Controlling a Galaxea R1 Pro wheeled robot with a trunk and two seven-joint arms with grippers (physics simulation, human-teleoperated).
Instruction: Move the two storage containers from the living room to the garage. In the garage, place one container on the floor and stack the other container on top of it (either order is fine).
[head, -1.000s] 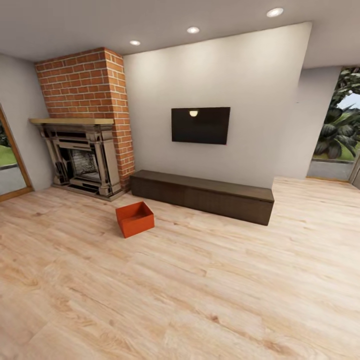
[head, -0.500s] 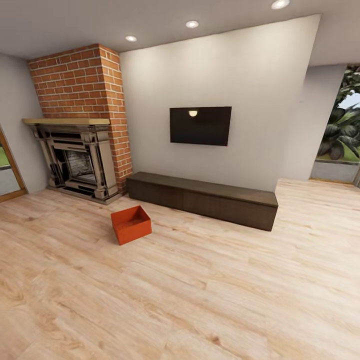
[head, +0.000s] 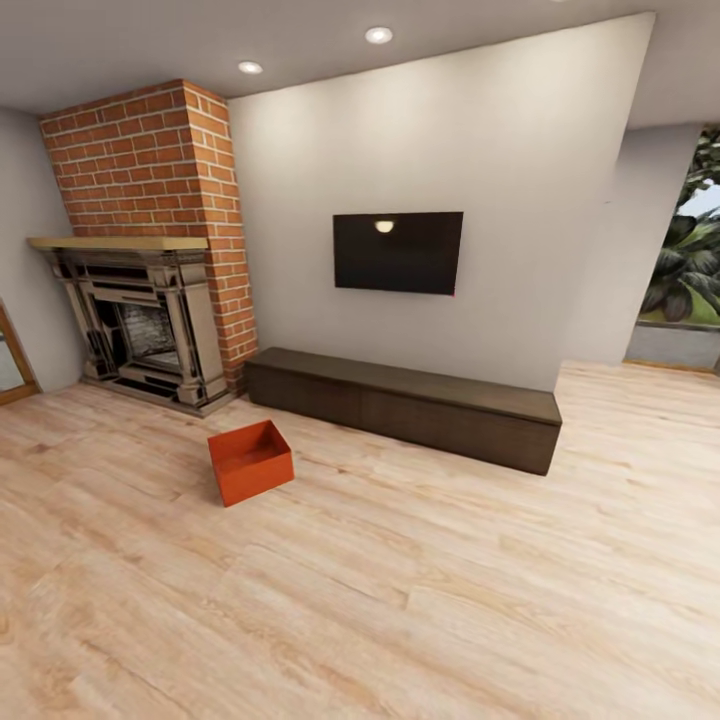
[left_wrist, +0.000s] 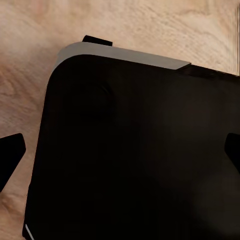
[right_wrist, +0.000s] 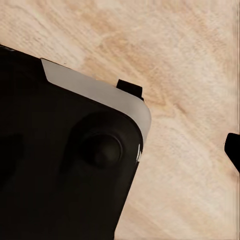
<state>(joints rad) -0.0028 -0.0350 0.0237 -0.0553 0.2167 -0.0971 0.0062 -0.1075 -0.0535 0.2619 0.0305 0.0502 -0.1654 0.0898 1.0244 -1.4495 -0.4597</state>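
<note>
One storage container (head: 251, 461), an orange-red topless bin, stands on the light wood planks of the living room, in front of the brick fireplace (head: 150, 240) and left of centre in the head view. It is some way ahead of me. In the left wrist view, my left gripper (left_wrist: 120, 150) hangs open over the robot's black base, its dark fingertips (left_wrist: 11, 152) far apart at the picture's edges. My right gripper (right_wrist: 120, 150) also hangs over the base and the planks. One fingertip (right_wrist: 233, 149) shows at the edge and the other is lost against the black base. Nothing is held.
A long low dark cabinet (head: 405, 405) runs along the pale wall under a wall-mounted TV (head: 398, 252). An opening to greenery (head: 690, 270) lies at the far right. A door frame (head: 15, 360) shows at the far left. Wood floor stretches between me and the bin.
The whole head view has shifted: the room has drawn nearer and slid a little, so the camera moved. The container sits lower and further left in the picture. Nothing in the room moved.
</note>
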